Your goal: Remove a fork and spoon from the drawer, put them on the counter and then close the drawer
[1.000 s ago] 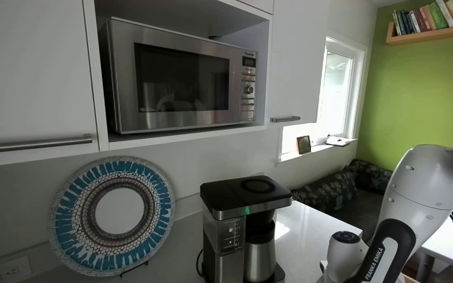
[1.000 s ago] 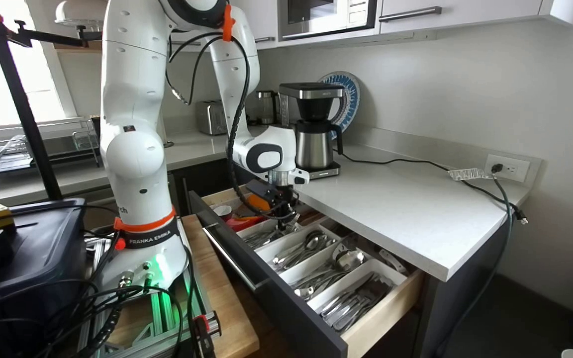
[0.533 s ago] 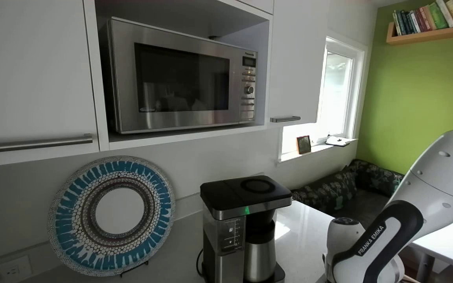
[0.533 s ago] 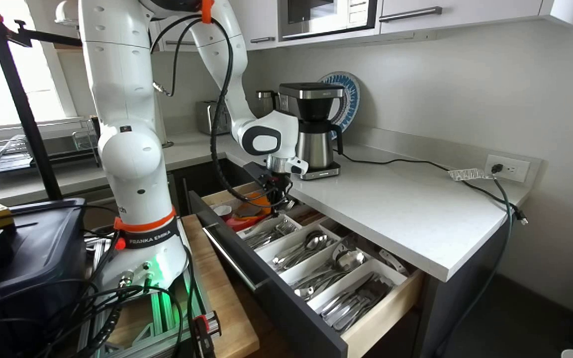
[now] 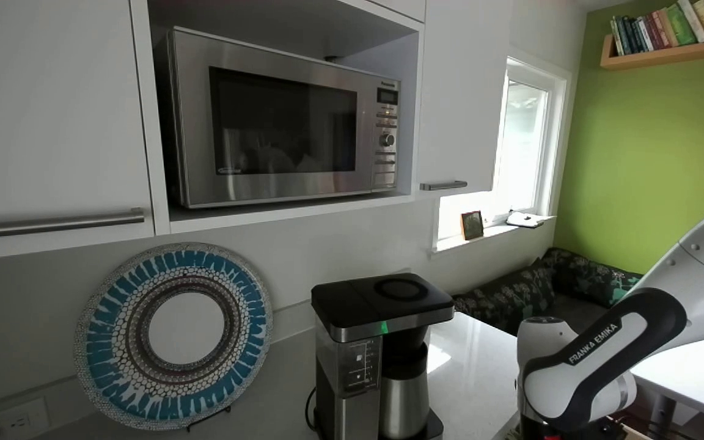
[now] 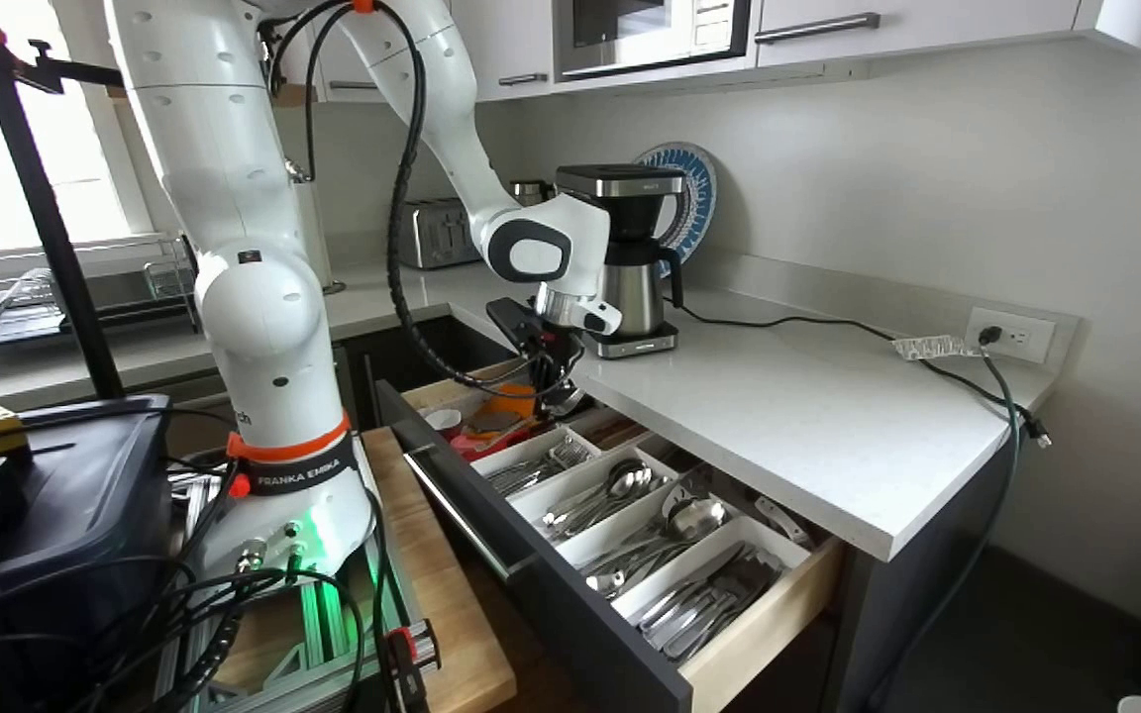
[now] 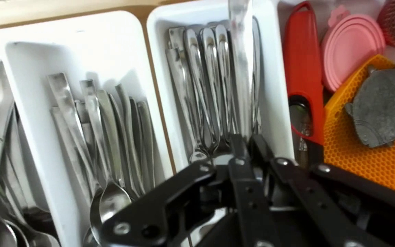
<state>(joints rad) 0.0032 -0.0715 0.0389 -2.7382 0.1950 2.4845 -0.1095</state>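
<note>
drawer (image 6: 778,614), one, standing open beneath the counter (image 6: 788,396). in an exterior view you count four white compartments (image 6: 694,555) in it. farthest: forks (image 6: 569,453), heaped, number unclear. next nearer: spoons (image 7: 115,202), at least two bowls showing in the wrist view. nearest: more cutlery (image 6: 694,614), uncounted. right of the forks in the wrist view: one pink lid (image 7: 353,48), one orange mat (image 7: 362,164). your gripper (image 7: 248,140) is clenched on one silver utensil (image 7: 242,68), fork or spoon you cannot tell; the forks lie below it, the spoons to its left.
</note>
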